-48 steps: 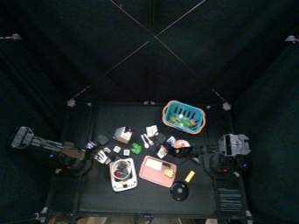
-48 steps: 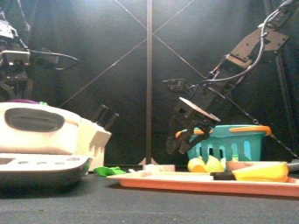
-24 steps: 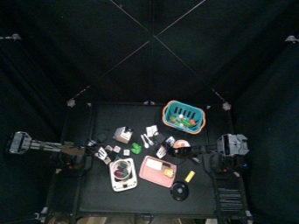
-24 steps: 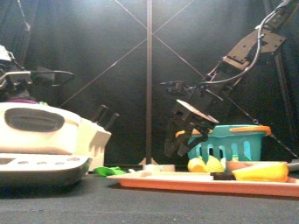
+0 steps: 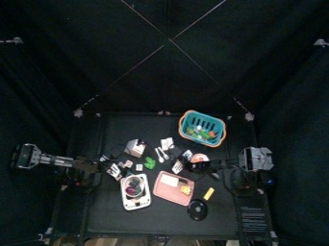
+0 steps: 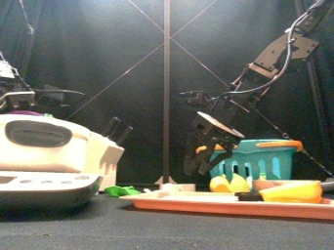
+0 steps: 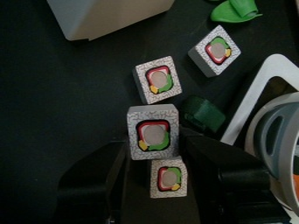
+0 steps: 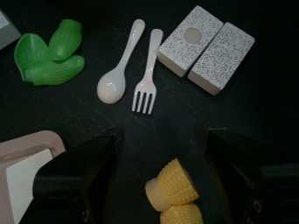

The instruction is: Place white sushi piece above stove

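Left wrist view looks down on four square white sushi pieces with red and green centres, three of them lying flat on the black table. One white sushi piece is held by the left gripper, between the tips of its two black jaws, and a smaller-looking one lies beneath, seen in the gap between them. The jaws are closed on either side of the larger-looking piece and hold it. Two further pieces lie farther out, near a green toy leaf and a pale block.

The stove, a pale rectangular toy block with a dark round burner ring, stands near the table's front, beside a pink square tray; its curved rim shows just beside the sushi row, so the carry looks short.

The right gripper rests at the table's right side, jaws wide and empty, above a white spoon, a white fork, two speckled blocks and a yellow corn piece. A teal basket stands well apart.
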Action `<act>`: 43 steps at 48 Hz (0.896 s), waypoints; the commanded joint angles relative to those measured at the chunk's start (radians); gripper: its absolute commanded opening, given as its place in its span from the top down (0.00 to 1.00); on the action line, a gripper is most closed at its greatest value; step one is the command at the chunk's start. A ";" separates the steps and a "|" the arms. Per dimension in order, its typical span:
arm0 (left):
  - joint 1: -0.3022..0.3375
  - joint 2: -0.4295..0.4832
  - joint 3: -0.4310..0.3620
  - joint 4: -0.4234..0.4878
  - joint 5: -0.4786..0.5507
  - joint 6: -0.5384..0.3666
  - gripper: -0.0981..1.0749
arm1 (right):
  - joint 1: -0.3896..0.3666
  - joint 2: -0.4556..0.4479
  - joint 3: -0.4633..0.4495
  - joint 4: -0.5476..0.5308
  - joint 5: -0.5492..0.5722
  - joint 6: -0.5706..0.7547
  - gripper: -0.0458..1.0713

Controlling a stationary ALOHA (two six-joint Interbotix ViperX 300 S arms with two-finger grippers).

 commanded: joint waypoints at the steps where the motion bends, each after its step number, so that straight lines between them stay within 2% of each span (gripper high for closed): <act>1: 0.005 0.015 -0.017 0.003 -0.011 0.000 0.27 | -0.003 -0.017 -0.018 -0.002 0.003 0.000 0.11; 17: 0.006 0.021 -0.020 -0.003 -0.018 0.000 0.14 | -0.003 -0.017 -0.015 -0.002 0.003 0.000 0.11; 43: 0.005 0.011 -0.028 -0.003 -0.020 0.002 0.13 | -0.002 -0.018 -0.014 -0.002 0.003 0.000 0.11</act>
